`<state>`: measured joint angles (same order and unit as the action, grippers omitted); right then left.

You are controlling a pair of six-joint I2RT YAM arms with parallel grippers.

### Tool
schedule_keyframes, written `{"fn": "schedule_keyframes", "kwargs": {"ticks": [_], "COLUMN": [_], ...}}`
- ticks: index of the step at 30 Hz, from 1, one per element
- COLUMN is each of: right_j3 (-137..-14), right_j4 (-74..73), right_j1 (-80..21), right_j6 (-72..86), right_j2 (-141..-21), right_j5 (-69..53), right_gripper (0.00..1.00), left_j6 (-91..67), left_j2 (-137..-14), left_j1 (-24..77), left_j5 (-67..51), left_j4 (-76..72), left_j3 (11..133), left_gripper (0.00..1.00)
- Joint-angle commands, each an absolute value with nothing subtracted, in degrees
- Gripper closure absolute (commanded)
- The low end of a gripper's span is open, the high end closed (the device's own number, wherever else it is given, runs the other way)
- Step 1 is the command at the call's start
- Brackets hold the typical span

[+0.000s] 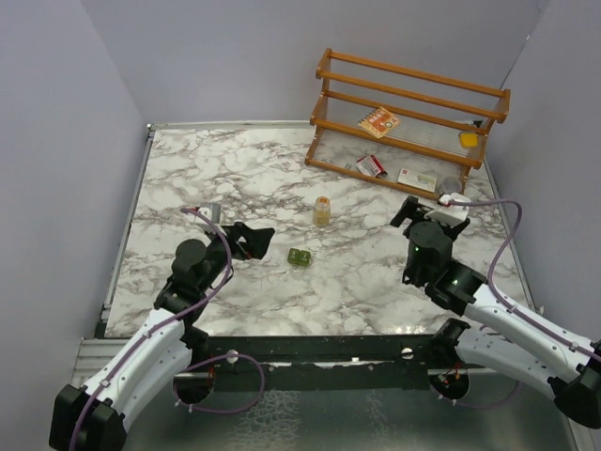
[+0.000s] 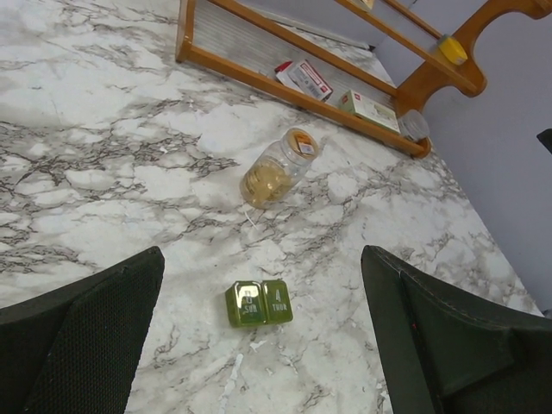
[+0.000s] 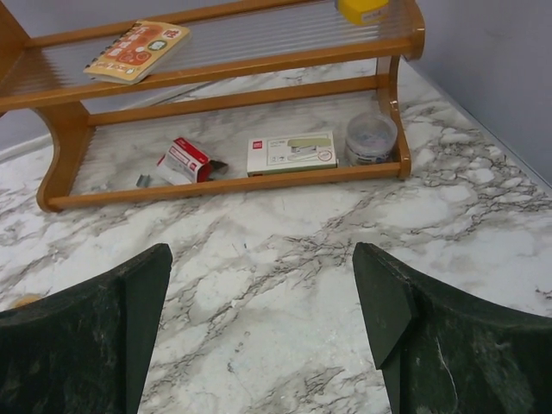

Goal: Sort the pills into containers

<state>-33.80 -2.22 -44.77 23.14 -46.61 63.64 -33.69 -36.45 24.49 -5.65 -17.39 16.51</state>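
The pills show as a yellow-orange mass inside a small clear bottle (image 1: 322, 210) (image 2: 278, 167) standing mid-table. Nearer the arms, the olive-green pill box (image 1: 300, 256) (image 2: 259, 302) lies flat with its two day-marked lids closed. My left gripper (image 1: 261, 240) (image 2: 263, 259) hovers just left of the box, open, the box lying on the table in line with the gap between its fingers. My right gripper (image 1: 418, 209) (image 3: 260, 259) is open over bare marble, right of the bottle and facing the shelf, with nothing between its fingers.
A wooden two-tier shelf (image 1: 404, 113) (image 3: 233, 177) stands at the back right. It holds a red-and-white carton (image 3: 184, 160), a white carton (image 3: 291, 153), a round clear tub (image 3: 371, 138), a booklet (image 3: 138, 39) and a yellow block (image 3: 362, 9). Grey walls enclose the table.
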Motion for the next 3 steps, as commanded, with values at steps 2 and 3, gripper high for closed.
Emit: {"fn": "schedule_keyframes", "kwargs": {"ticks": [2,3], "right_j3": [-34.72,-34.88], "right_j4": [-3.08,-3.26], "right_j1": [-44.91,-44.87], "right_j6": [21.25,21.15], "right_j2": [-47.33,-47.55], "right_j5": [65.00,64.36], "right_gripper": [0.14,0.13], "left_j6": [-32.84,-32.83], "left_j2": [-36.88,-36.87], "left_j1": [24.57,24.58], "left_j5": [-4.50,-4.49], "left_j4": [-17.18,-17.21], "left_j3": [18.75,18.80], "left_gripper": [0.01,0.01]}}
